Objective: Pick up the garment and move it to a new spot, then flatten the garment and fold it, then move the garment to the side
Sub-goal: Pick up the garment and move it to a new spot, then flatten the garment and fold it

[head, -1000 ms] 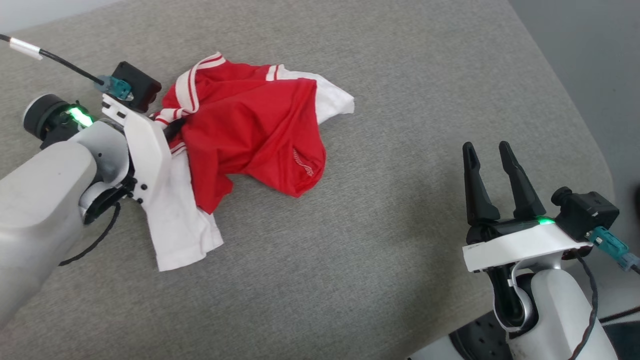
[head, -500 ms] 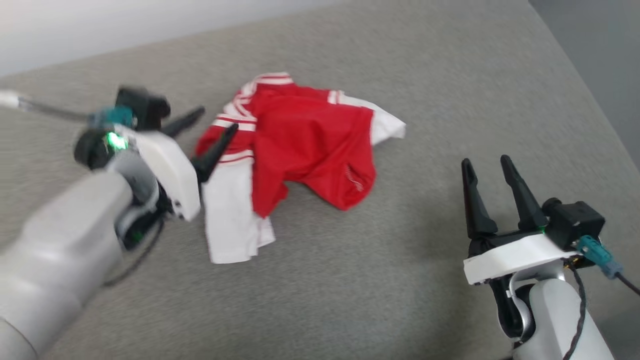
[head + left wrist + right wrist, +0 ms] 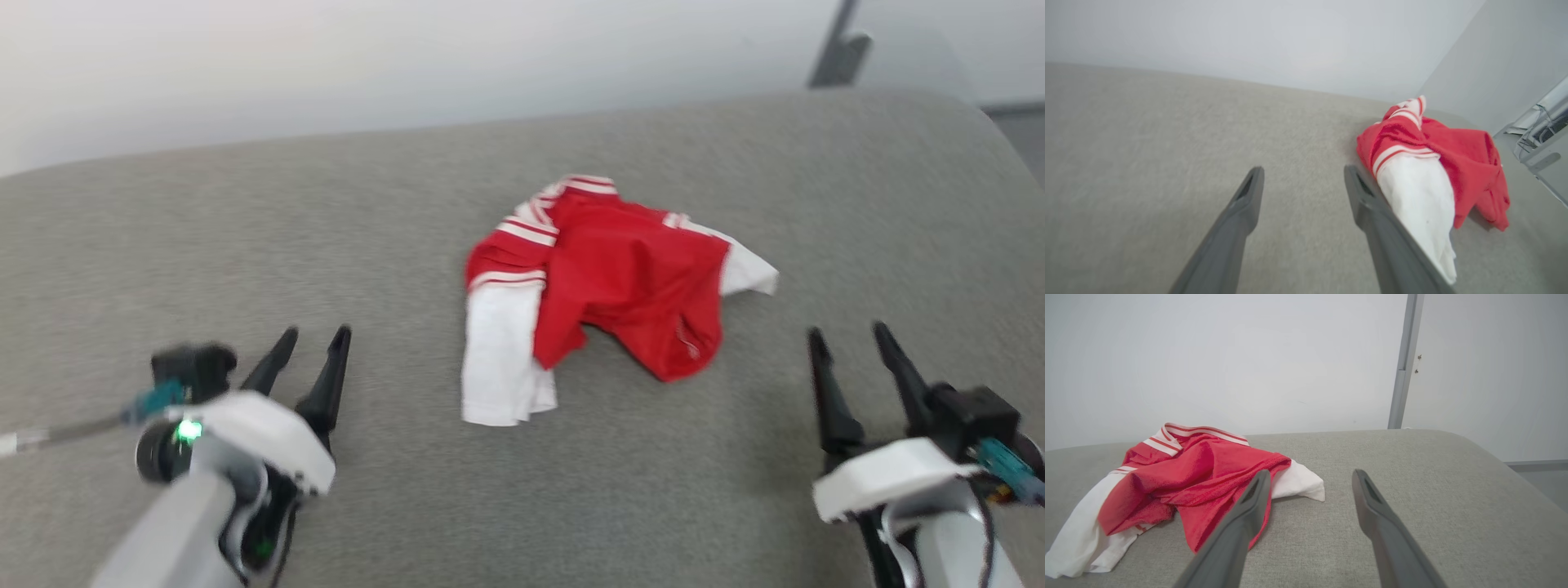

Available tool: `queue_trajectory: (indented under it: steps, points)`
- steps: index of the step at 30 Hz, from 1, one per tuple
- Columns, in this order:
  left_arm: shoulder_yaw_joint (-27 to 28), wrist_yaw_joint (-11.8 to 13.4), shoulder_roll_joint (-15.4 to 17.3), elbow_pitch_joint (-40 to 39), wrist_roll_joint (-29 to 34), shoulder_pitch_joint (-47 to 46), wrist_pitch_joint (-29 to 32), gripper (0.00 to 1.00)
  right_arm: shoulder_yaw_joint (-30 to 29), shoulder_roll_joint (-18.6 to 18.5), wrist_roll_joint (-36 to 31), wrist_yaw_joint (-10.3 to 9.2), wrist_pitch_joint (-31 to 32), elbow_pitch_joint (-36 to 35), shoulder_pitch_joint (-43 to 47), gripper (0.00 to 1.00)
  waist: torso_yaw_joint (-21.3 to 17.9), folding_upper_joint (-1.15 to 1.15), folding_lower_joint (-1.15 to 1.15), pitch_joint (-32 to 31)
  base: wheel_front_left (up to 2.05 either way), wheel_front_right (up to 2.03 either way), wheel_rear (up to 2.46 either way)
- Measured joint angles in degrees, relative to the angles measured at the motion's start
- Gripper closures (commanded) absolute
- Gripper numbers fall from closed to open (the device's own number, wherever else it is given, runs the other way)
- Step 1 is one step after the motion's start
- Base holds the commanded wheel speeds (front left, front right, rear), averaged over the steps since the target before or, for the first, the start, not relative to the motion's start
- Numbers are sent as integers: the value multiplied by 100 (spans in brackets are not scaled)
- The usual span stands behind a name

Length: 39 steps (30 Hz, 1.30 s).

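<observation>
While red jersey (image 3: 620, 286) lies crumpled on grey surface (image 3: 245, 245), apart from left end effector (image 3: 317, 333) and right end effector (image 3: 847, 331), both wide open, empty, we judge flattening next: we pinch white sleeve (image 3: 498, 367) and red hem (image 3: 686, 359), single layers, pull apart low.

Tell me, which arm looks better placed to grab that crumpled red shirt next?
Probably the right. Both sets of fingers are open and empty, but the right fingers sit nearer the garment, whose white sleeve points toward them. The left fingers have more bare grey surface to cross.
</observation>
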Motion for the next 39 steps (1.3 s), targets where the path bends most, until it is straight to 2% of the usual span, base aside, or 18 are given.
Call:
queue_trajectory:
  steps: [2, 5, 9, 15, 22, 26, 39]
  points:
    - [591, 18, -204, -230, 465, 469, -2, 0, -120, -46, 2, 0, 0, 4, 147, 0, 159, 0, 0, -114, 0, 0, 0]
    - [1179, 45, -432, -528, 1236, 1168, -1, 0, -279, -82, 4, 0, 0, -3, 343, 0, 359, 0, 0, -297, 0, 0, 0]
    - [2013, 68, -713, -1029, 1971, 1874, -3, 0, -442, -104, 0, 0, 0, -48, 487, 0, 557, 0, 0, -502, 0, 0, 0]
    - [2925, 57, -1071, -1757, 2978, 2781, -9, 0, -595, -121, -52, 0, 0, -147, 654, 0, 675, 0, 0, -680, 0, 0, 0]
    - [3428, -71, -1468, -2388, 3687, 3390, -10, 0, -780, -125, -62, 0, 0, -331, 887, 0, 697, 0, 0, -785, 0, 0, 0]
    - [3628, -151, -1667, -2602, 3863, 3563, -10, 0, -858, -108, -70, 0, 0, -409, 964, 0, 660, 0, 0, -799, 0, 0, 0]
    - [3841, -311, -1884, -2599, 4120, 3646, -10, 0, -870, -52, -94, 0, 0, -428, 977, 0, 608, 0, 0, -743, 0, 0, 0]
